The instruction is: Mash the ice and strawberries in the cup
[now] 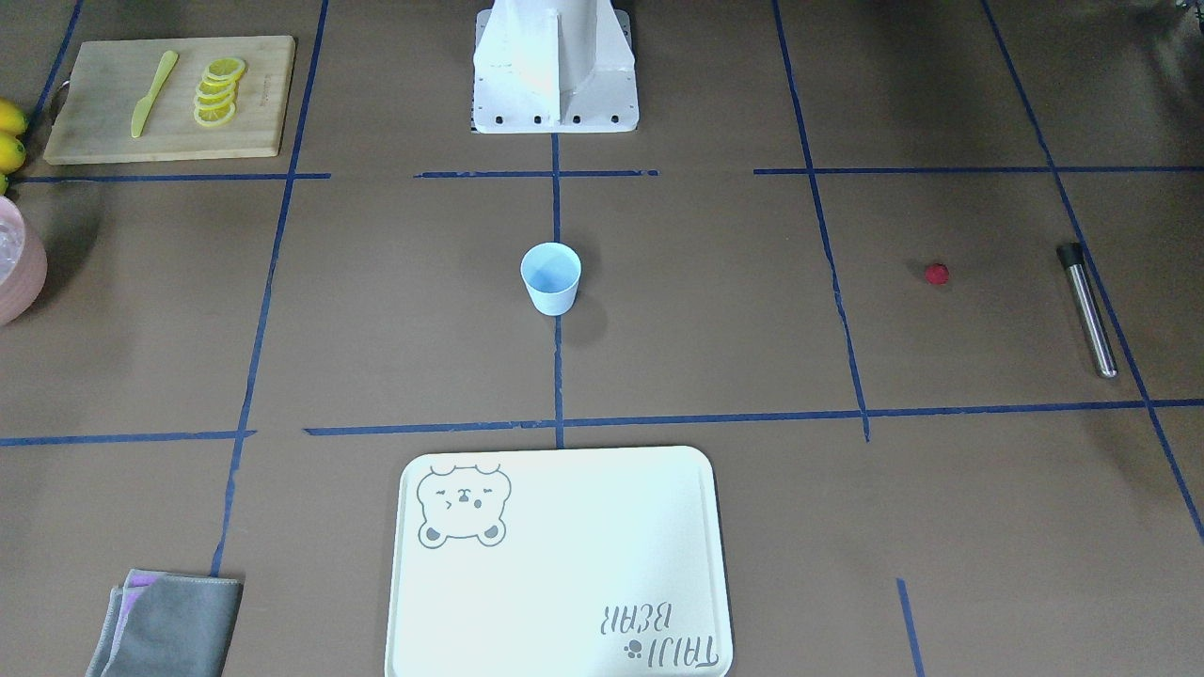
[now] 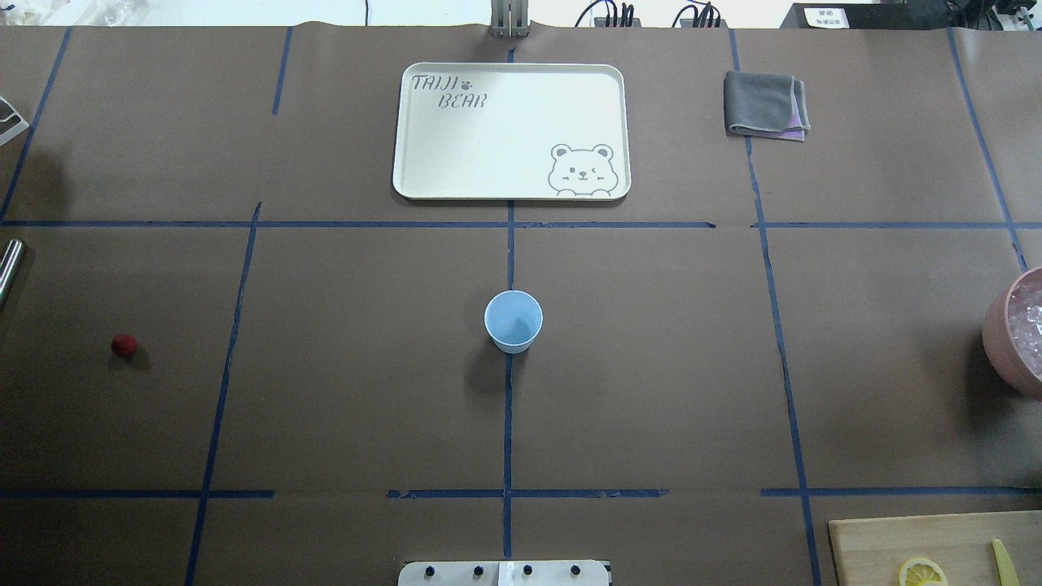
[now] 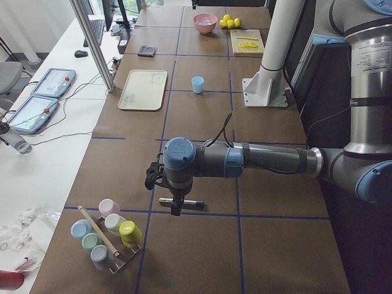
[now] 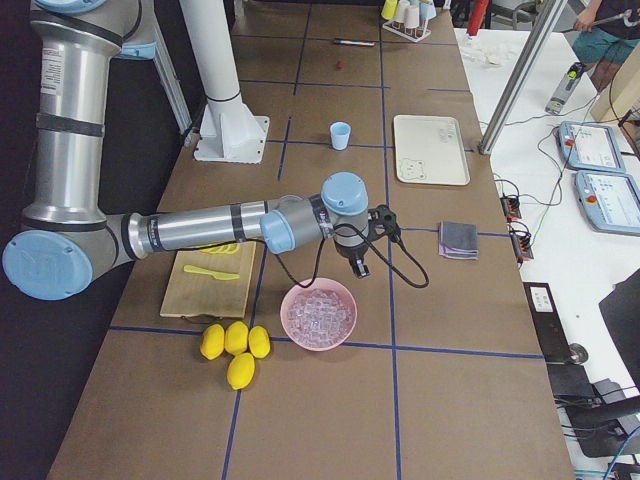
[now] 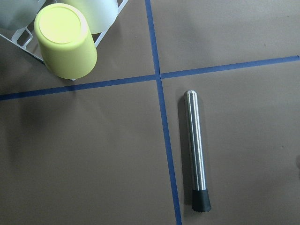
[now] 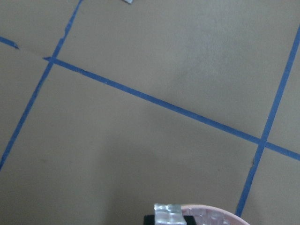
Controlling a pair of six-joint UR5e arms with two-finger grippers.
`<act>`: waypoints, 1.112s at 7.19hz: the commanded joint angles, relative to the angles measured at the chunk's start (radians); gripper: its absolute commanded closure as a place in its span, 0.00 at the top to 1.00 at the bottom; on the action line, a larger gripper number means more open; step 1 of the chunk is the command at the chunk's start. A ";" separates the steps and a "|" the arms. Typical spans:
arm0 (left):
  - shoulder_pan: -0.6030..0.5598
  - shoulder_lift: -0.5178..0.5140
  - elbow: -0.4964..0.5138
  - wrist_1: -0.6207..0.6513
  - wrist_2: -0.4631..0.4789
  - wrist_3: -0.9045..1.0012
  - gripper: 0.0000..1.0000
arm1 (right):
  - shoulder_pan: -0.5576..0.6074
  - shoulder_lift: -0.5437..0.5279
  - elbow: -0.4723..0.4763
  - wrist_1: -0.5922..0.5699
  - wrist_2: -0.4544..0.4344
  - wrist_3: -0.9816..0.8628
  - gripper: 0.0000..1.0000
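The pale blue cup [image 1: 551,277] stands upright at the table's middle, and its inside looks empty in the overhead view [image 2: 514,321]. One red strawberry [image 1: 936,274] lies alone on the robot's left side. Ice fills the pink bowl [image 4: 318,313] on the robot's right side. My right gripper [image 4: 359,268] hovers just past that bowl. In the right wrist view it [image 6: 168,219] is shut on a clear ice cube [image 6: 167,211] over the bowl's rim [image 6: 220,217]. My left gripper [image 3: 174,208] hangs over a steel muddler [image 5: 197,150]. I cannot tell if it is open.
A cream bear tray [image 1: 564,583] lies beyond the cup. A folded grey cloth [image 2: 765,104] lies beside it. A wooden board [image 1: 103,103] with lemon slices and a yellow knife is near the base, and whole lemons [image 4: 235,345] lie by the bowl. A rack of pastel cups [image 3: 107,236] stands near the muddler.
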 commanded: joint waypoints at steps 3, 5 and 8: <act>0.001 0.000 0.006 0.001 0.000 0.000 1.00 | -0.260 0.386 0.011 -0.107 -0.012 0.524 0.01; 0.001 0.000 0.014 0.001 0.000 0.000 1.00 | -0.573 0.569 0.012 -0.179 -0.278 0.882 0.01; 0.001 0.000 0.016 0.001 0.002 0.000 1.00 | -0.879 0.876 -0.043 -0.454 -0.537 1.095 0.01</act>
